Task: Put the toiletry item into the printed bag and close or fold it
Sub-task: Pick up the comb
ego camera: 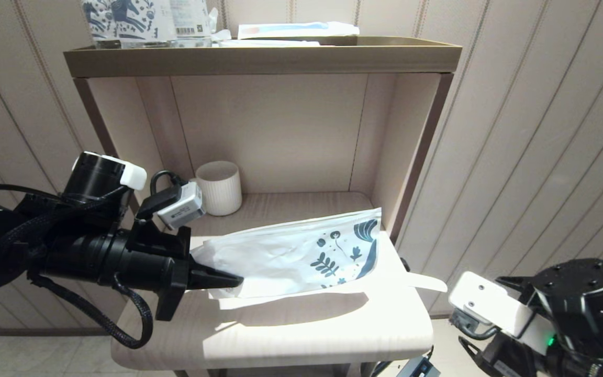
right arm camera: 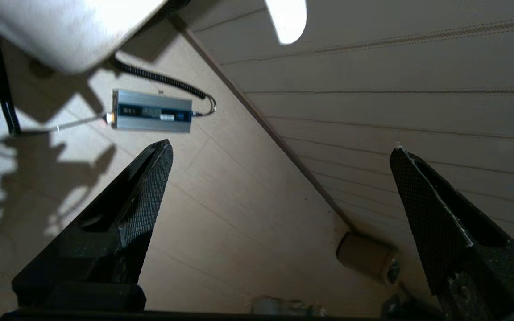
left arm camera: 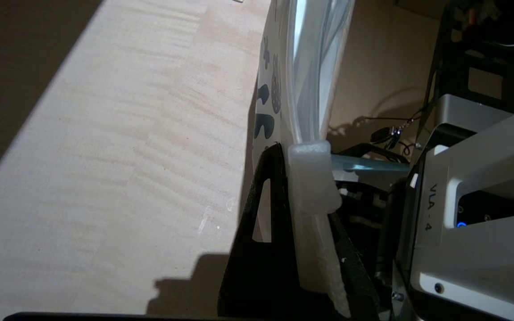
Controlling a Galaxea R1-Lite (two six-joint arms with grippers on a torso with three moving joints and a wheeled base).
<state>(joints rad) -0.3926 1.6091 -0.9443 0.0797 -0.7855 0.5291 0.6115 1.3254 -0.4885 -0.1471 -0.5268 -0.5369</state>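
Observation:
My left gripper (ego camera: 223, 281) is shut on the plain end of the printed bag (ego camera: 291, 256). It holds the bag a little above the shelf board (ego camera: 280, 335). The bag's blue-leaf end (ego camera: 356, 246) points right. In the left wrist view the bag (left arm camera: 310, 67) stands on edge, pinched at my left gripper (left arm camera: 301, 154). The toiletry item (ego camera: 424, 283), a cream-white stick, lies outside the bag at the board's right edge and juts past it. Its rounded end (right arm camera: 286, 18) shows from below. My right gripper (right arm camera: 281, 151) hangs open and empty below the board's right side.
A ribbed cream cup (ego camera: 219, 187) stands at the back of the niche. The top tray (ego camera: 259, 60) carries horse-printed packs (ego camera: 123, 18) and a white-and-blue packet (ego camera: 296, 29). The niche's right wall (ego camera: 411, 178) is close to the bag's printed end. A grey power box (right arm camera: 152, 110) lies on the floor.

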